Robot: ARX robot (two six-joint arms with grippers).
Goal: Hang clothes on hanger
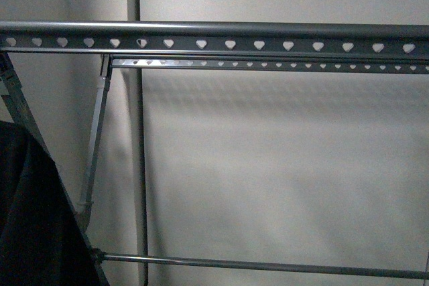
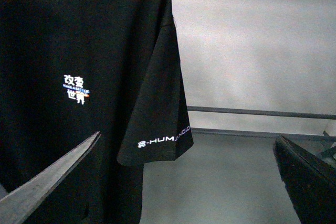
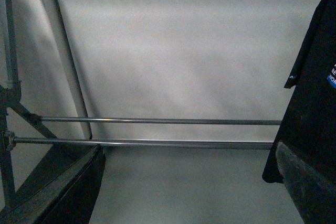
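The black polo shirt [image 2: 79, 51] hangs in front of my left gripper, with white characters on its front and white lettering on its sleeve hem. It also shows at the lower left of the front view [image 1: 30, 219] and at the edge of the right wrist view [image 3: 312, 103]. The grey metal rack [image 1: 214, 35] spans the front view, its rails punched with heart-shaped holes. My left gripper [image 2: 189, 182] is open and empty, one finger [image 2: 47, 182] overlapping the shirt. My right gripper [image 3: 191, 187] is open and empty, facing the rack's lower bars [image 3: 157, 132].
A plain white wall stands behind the rack. A grey vertical pipe [image 1: 137, 138] runs up the wall. The rack's crossed legs [image 1: 94, 145] are at the left. A low crossbar [image 1: 268, 266] runs along the bottom. The floor below is grey.
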